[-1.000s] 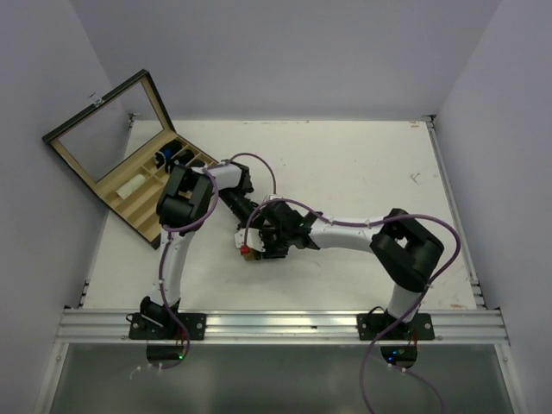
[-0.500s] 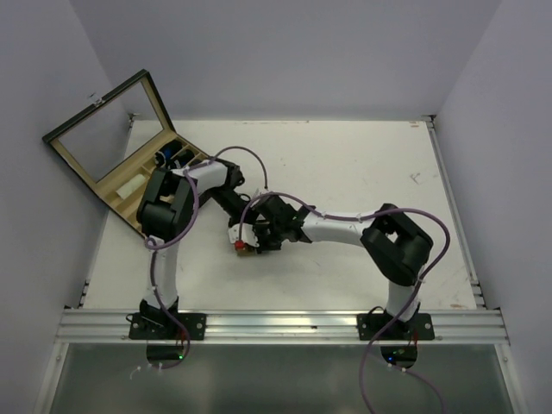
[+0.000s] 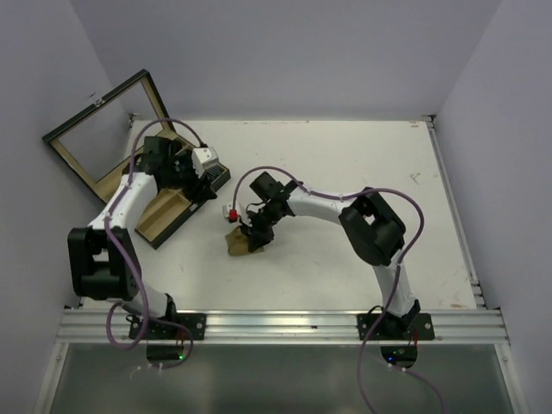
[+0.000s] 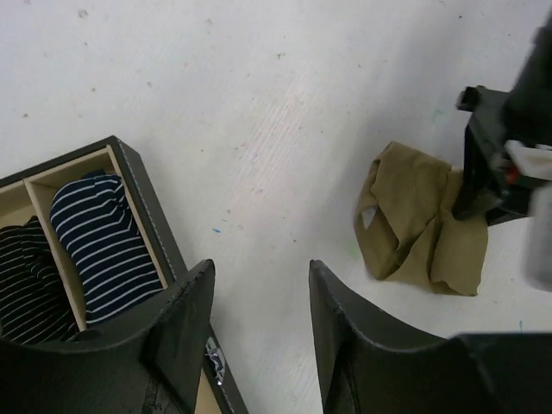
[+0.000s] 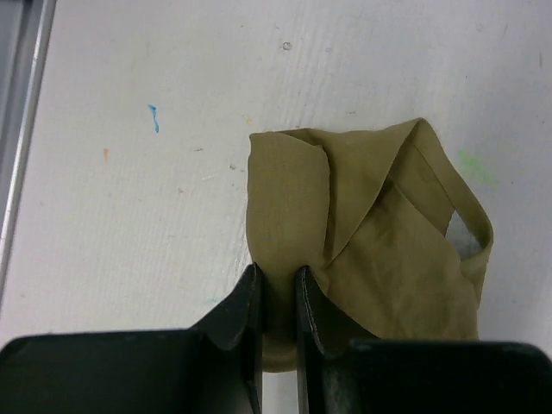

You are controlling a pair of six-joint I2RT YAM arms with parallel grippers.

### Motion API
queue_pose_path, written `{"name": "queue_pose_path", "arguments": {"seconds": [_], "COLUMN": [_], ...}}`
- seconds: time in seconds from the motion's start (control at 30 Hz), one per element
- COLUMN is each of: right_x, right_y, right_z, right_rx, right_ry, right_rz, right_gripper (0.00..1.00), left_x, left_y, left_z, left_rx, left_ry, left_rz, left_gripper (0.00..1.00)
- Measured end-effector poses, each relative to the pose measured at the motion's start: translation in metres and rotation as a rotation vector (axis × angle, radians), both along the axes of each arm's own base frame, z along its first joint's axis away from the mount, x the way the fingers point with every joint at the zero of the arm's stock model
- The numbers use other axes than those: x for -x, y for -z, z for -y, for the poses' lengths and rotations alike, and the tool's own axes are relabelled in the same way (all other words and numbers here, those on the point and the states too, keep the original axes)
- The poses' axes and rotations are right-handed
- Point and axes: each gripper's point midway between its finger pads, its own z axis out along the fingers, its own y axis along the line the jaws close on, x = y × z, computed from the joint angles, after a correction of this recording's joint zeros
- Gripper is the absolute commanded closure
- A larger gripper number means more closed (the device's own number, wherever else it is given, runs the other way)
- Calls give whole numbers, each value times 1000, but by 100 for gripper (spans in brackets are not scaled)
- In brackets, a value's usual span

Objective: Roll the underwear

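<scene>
The olive-tan underwear [image 3: 242, 242] lies crumpled and partly folded on the white table; it also shows in the left wrist view [image 4: 423, 222] and the right wrist view [image 5: 362, 233]. My right gripper [image 3: 253, 235] is shut on a fold at the edge of the underwear [image 5: 278, 285]. My left gripper [image 3: 203, 175] is open and empty, above the table beside the wooden box [image 3: 164, 211], well left of the underwear; its jaws stand wide apart in the left wrist view [image 4: 259, 285].
The wooden box with an open glass lid [image 3: 103, 129] stands at the back left. Its compartments hold rolled navy striped garments [image 4: 102, 246]. A metal rail [image 3: 285, 326] runs along the near edge. Walls close in on three sides.
My left arm has swung away from the underwear to the left, over the box edge. My right gripper has moved slightly back-left with the cloth; the underwear now lies partly uncovered.
</scene>
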Motion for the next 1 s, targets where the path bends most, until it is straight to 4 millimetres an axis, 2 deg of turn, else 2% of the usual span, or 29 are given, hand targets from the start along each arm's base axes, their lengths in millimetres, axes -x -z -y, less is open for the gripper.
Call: {"name": "queue_pose_path", "arguments": {"seconds": [0.07, 0.17, 0.23, 0.3, 0.43, 0.5, 0.73, 1.0], "right_x": [-1, 1, 0, 1, 8, 14, 36, 40], "right_y": [1, 1, 2, 2, 3, 4, 8, 9], "right_z": [-3, -7, -8, -8, -4, -1, 11, 19], "right_rx": [9, 11, 13, 15, 32, 55, 162, 240], "right_ry": [18, 43, 62, 79, 112, 132, 211, 275], "right_rz": [-84, -241, -340, -442, -651, -738, -991, -1086], "right_gripper": [100, 100, 100, 100, 100, 100, 100, 100], "left_x": [14, 42, 57, 78, 123, 139, 149, 162], "left_y": [-9, -4, 8, 30, 66, 76, 81, 87], "left_z": [1, 4, 6, 13, 38, 46, 69, 87], "left_rx": [-7, -25, -61, -133, -232, -264, -295, -332], "left_ry": [1, 23, 44, 96, 256, 314, 412, 501], "left_rz": [72, 120, 136, 147, 157, 167, 221, 244], "left_gripper": [49, 49, 49, 48, 48, 48, 47, 49]}}
